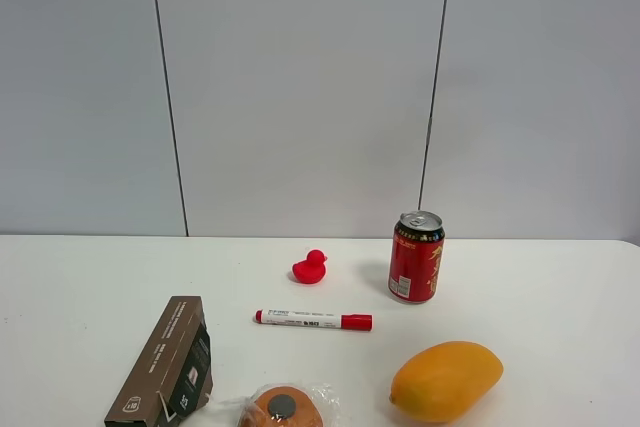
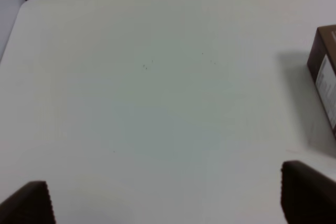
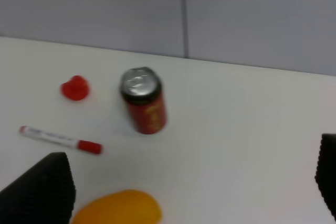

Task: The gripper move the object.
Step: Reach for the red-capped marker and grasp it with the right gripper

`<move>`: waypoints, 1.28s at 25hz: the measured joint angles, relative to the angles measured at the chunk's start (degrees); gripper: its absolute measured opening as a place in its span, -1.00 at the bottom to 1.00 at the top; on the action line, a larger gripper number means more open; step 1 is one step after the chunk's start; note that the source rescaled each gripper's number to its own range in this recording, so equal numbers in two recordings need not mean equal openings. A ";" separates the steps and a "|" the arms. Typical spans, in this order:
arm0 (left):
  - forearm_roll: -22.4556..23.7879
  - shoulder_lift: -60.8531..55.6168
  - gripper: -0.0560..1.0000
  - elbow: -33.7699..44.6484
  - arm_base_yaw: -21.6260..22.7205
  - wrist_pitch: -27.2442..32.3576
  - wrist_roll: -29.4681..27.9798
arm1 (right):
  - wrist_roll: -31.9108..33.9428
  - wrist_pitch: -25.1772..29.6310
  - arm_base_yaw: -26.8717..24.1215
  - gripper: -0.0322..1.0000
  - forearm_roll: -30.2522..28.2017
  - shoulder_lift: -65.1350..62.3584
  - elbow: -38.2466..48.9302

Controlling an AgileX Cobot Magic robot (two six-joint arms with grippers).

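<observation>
The white marker pen (image 1: 313,319) with a red cap lies flat on the white table (image 1: 560,327), in the middle, cap end toward the right. It also shows in the right wrist view (image 3: 60,139). Neither arm shows in the exterior high view. My left gripper (image 2: 168,203) is open over bare table, with only its black fingertips (image 2: 307,190) in view. My right gripper (image 3: 194,192) is open and empty, high above the table, with the pen well off to one side of its wide-apart fingertips (image 3: 42,190).
A red rubber duck (image 1: 310,267) and a red drink can (image 1: 416,256) stand behind the pen. An orange-yellow mango (image 1: 446,380) lies at the front right. A long brown carton (image 1: 165,363) lies at the front left, and a wrapped orange-brown item (image 1: 283,408) at the front edge.
</observation>
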 joint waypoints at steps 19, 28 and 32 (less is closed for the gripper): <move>0.00 0.00 1.00 0.00 0.00 0.00 0.00 | 29.96 1.59 33.37 1.00 -7.87 33.76 -14.70; 0.00 0.00 1.00 0.00 0.00 0.00 0.00 | 39.27 11.80 31.89 1.00 -31.23 33.56 -7.54; 0.00 0.00 1.00 0.00 0.00 0.00 0.00 | 36.17 -2.72 26.93 1.00 -31.13 33.56 0.76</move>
